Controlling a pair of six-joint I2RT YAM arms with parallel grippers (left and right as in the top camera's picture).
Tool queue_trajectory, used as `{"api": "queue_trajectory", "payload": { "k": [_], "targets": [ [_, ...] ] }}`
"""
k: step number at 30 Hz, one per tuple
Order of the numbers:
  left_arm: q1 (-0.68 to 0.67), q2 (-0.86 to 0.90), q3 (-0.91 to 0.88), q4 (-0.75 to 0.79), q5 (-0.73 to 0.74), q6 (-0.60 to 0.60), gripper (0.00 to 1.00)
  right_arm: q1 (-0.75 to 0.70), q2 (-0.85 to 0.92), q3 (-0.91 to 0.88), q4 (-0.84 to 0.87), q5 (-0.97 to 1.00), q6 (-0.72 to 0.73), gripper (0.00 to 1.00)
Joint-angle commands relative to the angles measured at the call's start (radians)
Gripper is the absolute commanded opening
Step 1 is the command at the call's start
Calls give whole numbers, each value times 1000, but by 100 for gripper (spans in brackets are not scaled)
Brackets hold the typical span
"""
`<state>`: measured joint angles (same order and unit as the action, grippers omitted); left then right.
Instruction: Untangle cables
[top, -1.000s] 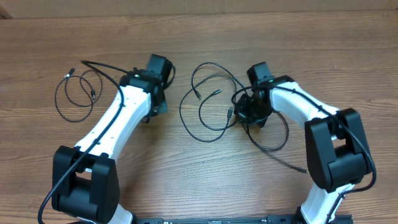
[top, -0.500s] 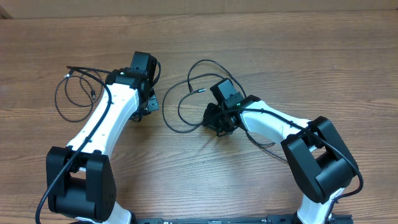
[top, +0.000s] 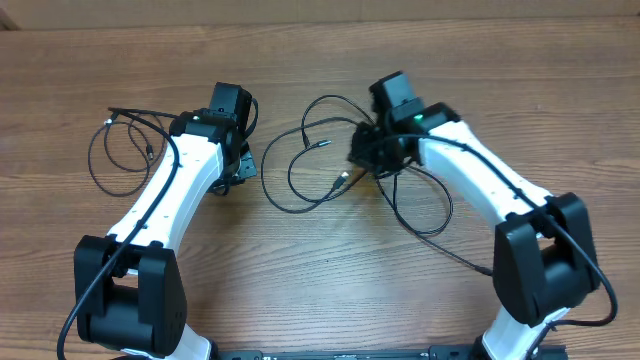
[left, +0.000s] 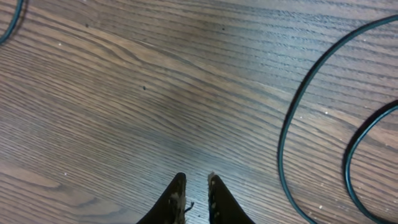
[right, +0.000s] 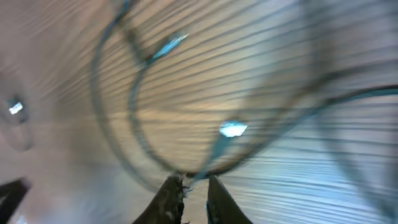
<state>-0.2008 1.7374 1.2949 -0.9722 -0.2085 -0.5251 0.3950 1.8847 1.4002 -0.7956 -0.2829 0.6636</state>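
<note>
Thin black cables lie in two groups on the wood table. One loose loop (top: 91, 165) rests at the far left. A tangle of loops with a silver-tipped plug (top: 341, 180) spreads across the middle. My left gripper (top: 238, 172) hovers between the two groups; in the left wrist view its jaws (left: 196, 177) stand slightly apart over bare wood, with a cable strand (left: 292, 118) off to the right. My right gripper (top: 362, 152) is over the tangle's middle. The right wrist view is blurred: a strand and plug (right: 233, 129) run up to its fingertips (right: 194, 179).
More loops of the middle cable (top: 446, 205) trail under the right arm toward the near side. The table's far edge (top: 320, 18) runs along the top of the overhead view. Both arm bases stand at the near edge.
My right gripper swung left and nearer, then up and farther away, and the middle tangle shifted with it. The left gripper moved left, then held still. Both pairs of jaws parted a little.
</note>
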Motion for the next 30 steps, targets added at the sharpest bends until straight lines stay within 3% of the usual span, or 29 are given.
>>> {"api": "queue_trajectory", "payload": {
  "k": [1,7,14,30],
  "targets": [
    [2,10,-11,4,19,-21,15,-58,-16,7,-42,159,-24,14],
    [2,10,-11,3,19,-21,10,-159,-15,7,-182,299,24,14],
    [2,10,-11,4,19,-21,10,-259,-15,-16,-373,330,24,14],
    [2,10,-11,4,19,-21,10,-175,-15,-330,-112,146,47,15]
  ]
}}
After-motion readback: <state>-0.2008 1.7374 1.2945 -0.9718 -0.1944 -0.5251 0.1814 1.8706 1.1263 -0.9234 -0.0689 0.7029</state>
